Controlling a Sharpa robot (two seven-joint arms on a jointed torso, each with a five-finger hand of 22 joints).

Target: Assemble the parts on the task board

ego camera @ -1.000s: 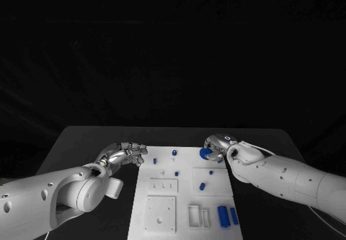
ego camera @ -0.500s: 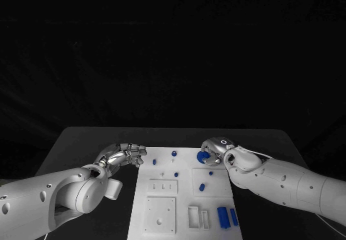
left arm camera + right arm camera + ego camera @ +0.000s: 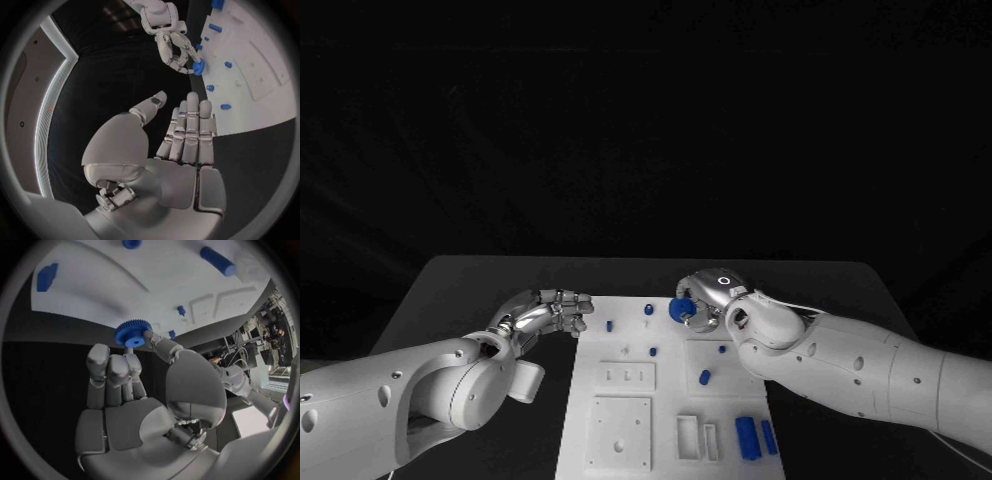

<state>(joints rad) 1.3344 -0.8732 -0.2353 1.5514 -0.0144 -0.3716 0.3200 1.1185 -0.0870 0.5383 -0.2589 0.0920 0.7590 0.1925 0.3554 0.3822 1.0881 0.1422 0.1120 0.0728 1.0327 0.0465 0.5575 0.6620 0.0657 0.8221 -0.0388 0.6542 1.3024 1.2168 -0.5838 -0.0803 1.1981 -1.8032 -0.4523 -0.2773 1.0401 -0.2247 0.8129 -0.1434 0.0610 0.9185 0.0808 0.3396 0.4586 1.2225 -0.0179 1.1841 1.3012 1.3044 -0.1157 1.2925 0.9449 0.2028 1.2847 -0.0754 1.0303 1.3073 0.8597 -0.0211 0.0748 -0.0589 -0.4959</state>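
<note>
The white task board [image 3: 661,405] lies in the middle of the table. My right hand [image 3: 714,297] hovers over the board's far edge and pinches a blue gear [image 3: 681,310] between thumb and fingers; the right wrist view shows the gear [image 3: 132,333] at the fingertips [image 3: 128,362] above the board [image 3: 156,287]. My left hand [image 3: 554,311] rests by the board's far left corner and holds nothing, its fingers [image 3: 190,130] straight and side by side. From the left wrist I see the right hand [image 3: 172,45] with the gear [image 3: 198,67].
Small blue pegs [image 3: 609,325] [image 3: 649,309] [image 3: 704,377] stand on the board's far half. Two blue bars [image 3: 747,437] lie at its near right corner beside white slots [image 3: 689,435]. Square recessed plates [image 3: 620,430] sit at the near left.
My right hand has carried the blue gear to the left, from the board's far right corner toward the middle of its far edge. The left hand has stayed put.
</note>
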